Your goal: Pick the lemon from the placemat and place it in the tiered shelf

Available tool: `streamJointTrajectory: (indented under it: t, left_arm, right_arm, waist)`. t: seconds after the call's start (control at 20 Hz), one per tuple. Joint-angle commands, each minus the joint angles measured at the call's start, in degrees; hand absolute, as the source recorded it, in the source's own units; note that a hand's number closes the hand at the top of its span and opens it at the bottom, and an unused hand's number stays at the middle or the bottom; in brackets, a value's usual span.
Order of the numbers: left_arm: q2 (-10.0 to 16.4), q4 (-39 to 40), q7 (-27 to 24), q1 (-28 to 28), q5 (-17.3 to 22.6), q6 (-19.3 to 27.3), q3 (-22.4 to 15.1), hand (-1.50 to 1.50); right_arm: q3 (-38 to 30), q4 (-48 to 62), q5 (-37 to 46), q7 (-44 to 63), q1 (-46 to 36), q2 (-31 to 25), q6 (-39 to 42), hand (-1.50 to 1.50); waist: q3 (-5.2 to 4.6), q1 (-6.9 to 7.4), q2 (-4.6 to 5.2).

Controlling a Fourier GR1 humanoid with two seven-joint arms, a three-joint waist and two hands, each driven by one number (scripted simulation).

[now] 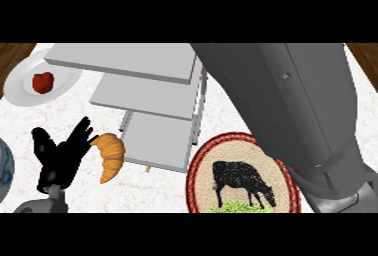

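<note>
A white marble counter is bearing a grey tiered shelf at its far edge and a white plate holding a red item. The left hand is resting open beside a croissant. The right forearm is overlapping the placemat; the right hand and the lemon are not showing.

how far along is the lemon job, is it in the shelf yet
Not done yet, apparently: no lemon shows on the placemat, so it seems picked up. In hand: the right forearm stretches alongside the tiered shelf past the view's top edge, its hand out of view, so I cannot tell whether it carries the lemon. Left: no lemon on the shelf's visible tiers. The left hand rests open at lower left.
</note>
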Motion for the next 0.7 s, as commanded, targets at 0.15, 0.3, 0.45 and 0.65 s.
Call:
streamJointTrajectory:
  t: [0.15, 0.3, 0.45, 0.65]
  left_arm:
    - [-0.2, 1.3, 1.5, 2.3, -0.1, 0.4, 0.2, 0.0]
    - [0.7, 1.4, 0.1, 3.4, 0.9, -0.8, 1.5, 0.0]
    - [0.5, 0.9, 0.6, 2.3, 0.0, 0.3, 1.3, 0.0]
    - [0.7, 0.2, 0.4, 3.4, 0.5, -0.7, 1.3, 0.0]
  right_arm:
    - [-7.3, -13.2, 6.6, 11.7, 4.4, -3.3, 1.5, -1.5]
    - [-10.0, -22.2, 6.3, 11.4, 9.2, -3.4, 4.3, -1.5]
    - [-9.5, -30.9, 6.6, 13.3, 13.2, -1.4, 10.7, -1.5]
    - [-12.3, -42.6, 1.1, 12.2, 17.6, -3.9, 18.7, -1.5]
  waist:
    - [-0.15, -1.95, -0.32]
    - [-0.12, -2.32, -0.41]
    - [-0.17, -2.11, -0.32]
    - [-0.15, -1.93, -0.26]
